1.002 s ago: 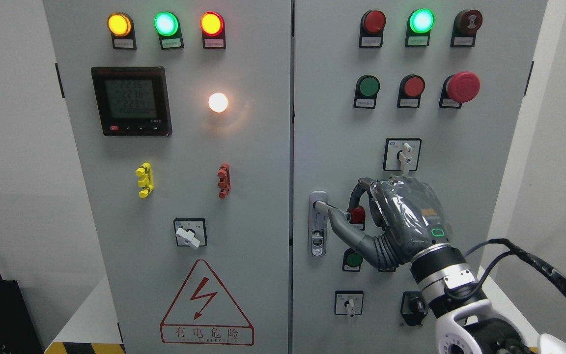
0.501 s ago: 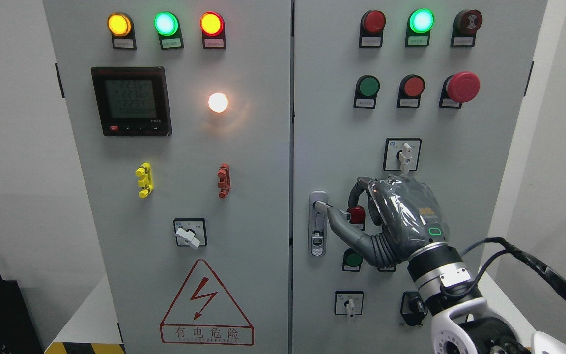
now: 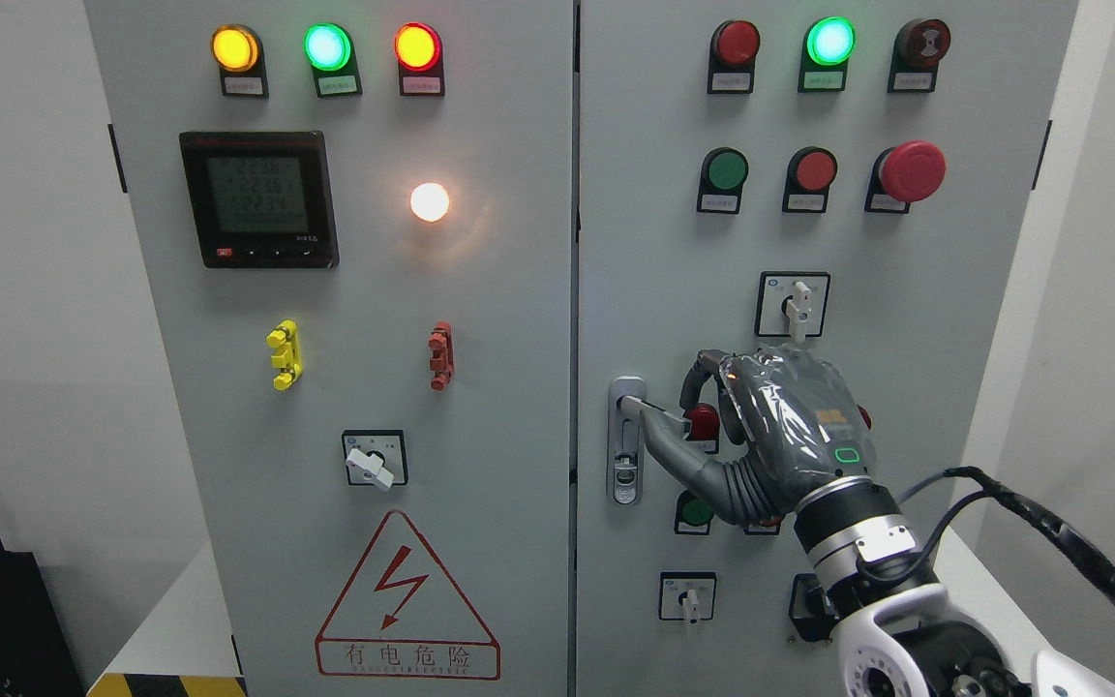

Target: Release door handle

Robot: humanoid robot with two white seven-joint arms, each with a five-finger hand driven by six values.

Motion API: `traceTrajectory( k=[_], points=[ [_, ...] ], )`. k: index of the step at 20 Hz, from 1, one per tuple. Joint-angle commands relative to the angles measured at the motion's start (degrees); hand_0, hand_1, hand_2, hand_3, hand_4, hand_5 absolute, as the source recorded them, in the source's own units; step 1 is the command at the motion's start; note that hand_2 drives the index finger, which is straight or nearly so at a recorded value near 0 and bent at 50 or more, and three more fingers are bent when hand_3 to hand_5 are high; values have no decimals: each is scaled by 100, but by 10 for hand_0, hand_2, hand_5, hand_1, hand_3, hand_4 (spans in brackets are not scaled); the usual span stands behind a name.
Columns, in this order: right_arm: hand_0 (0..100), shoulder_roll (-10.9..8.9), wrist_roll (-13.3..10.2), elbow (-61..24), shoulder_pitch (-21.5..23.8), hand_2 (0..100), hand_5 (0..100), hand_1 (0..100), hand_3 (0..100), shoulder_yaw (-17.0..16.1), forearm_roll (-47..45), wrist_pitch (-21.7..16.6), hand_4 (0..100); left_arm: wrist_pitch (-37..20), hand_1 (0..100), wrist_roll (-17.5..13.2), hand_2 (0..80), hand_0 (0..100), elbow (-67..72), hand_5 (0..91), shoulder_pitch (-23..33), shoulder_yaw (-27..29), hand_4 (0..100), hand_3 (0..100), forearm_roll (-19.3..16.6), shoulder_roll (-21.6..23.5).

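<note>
Here we find the door handle (image 3: 626,440), a silver upright lever plate on the right-hand cabinet door (image 3: 809,242), just off the thumb side of our right robot hand (image 3: 703,426). The thumb (image 3: 666,438) reaches across to the upper part of the handle and its tip touches it there, while the other fingers (image 3: 703,373) curl in front of the door above the thumb, clear of the handle; so the robot hand is loosely curled and clamped on nothing. Tucked between thumb and fingers we see a red push button (image 3: 703,422), and just below the thumb a green push button (image 3: 696,511) partly hidden by the palm. Right above the knuckles sits a white selector switch (image 3: 798,305) in its black frame, and below the wrist another small selector (image 3: 687,597). Farther up from the robot hand we see a row of green, red and mushroom-headed red buttons, with the emergency stop (image 3: 911,171) at its end, and higher still a lit green lamp (image 3: 829,41). Well away past the handle, on the other door, we see a digital meter (image 3: 258,198), a glowing white lamp (image 3: 430,201) and a triangular warning sign (image 3: 406,600).
</note>
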Motion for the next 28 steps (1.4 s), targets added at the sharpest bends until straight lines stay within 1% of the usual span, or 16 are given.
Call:
traceTrajectory(
  k=[1,20,28],
  points=[
    [379,66,11,96,30,537,1000,219,1000,1,-1,-4,962,-1,389,4,0,120,-176,0,0,-3,0,0,-2,0],
    [394,66,11,122,39,544,1000,224,1000,1,-1,-12,962,-1,389,4,0,120,-176,0,0,-3,0,0,-2,0],
    [397,66,2,122,74,562,1000,230,1000,1,-1,-12,961,-1,389,4,0,120,-176,0,0,-3,0,0,7,0]
  ],
)
